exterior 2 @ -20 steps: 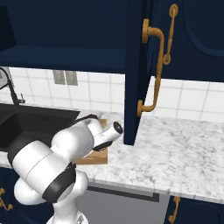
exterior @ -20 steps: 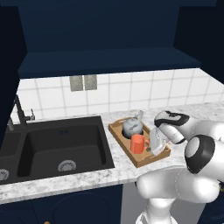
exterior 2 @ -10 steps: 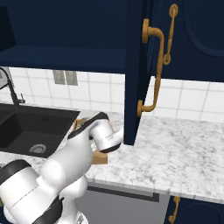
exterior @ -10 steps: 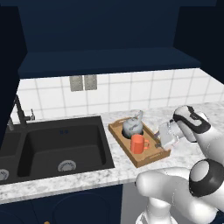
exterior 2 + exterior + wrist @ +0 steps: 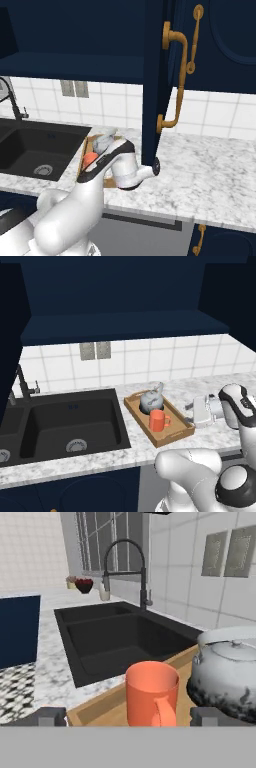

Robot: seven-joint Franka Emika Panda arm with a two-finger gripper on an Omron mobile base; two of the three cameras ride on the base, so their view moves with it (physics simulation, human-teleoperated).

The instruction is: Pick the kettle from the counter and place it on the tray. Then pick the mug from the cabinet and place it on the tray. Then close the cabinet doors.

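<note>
The orange-red mug (image 5: pixel 158 420) stands upright on the wooden tray (image 5: pixel 176 432), right in front of the grey kettle (image 5: pixel 151 400). My gripper (image 5: pixel 190 413) hovers just right of the tray, open, its jaws pointing at the mug with nothing between them. In the hand view the mug (image 5: pixel 151 692) is close ahead, level with the spread fingertips (image 5: pixel 48 716), the kettle (image 5: pixel 227 679) to its right, the tray (image 5: pixel 100 707) beneath. The cabinet (image 5: pixel 115 296) gapes open above. One cabinet door (image 5: pixel 156 90) with a brass handle (image 5: pixel 174 80) swings out over the counter (image 5: pixel 210 170).
A black sink (image 5: pixel 70 421) with a dark faucet (image 5: pixel 25 385) lies left of the tray. Tiled wall with an outlet plate (image 5: pixel 95 350) runs behind. The open door's lower edge hangs close above my wrist (image 5: pixel 131 172). More speckled counter (image 5: pixel 210 387) stretches right.
The jaws have opened and let go of the mug, which stays on the tray. The hand has drawn back to the right, away from the tray.
</note>
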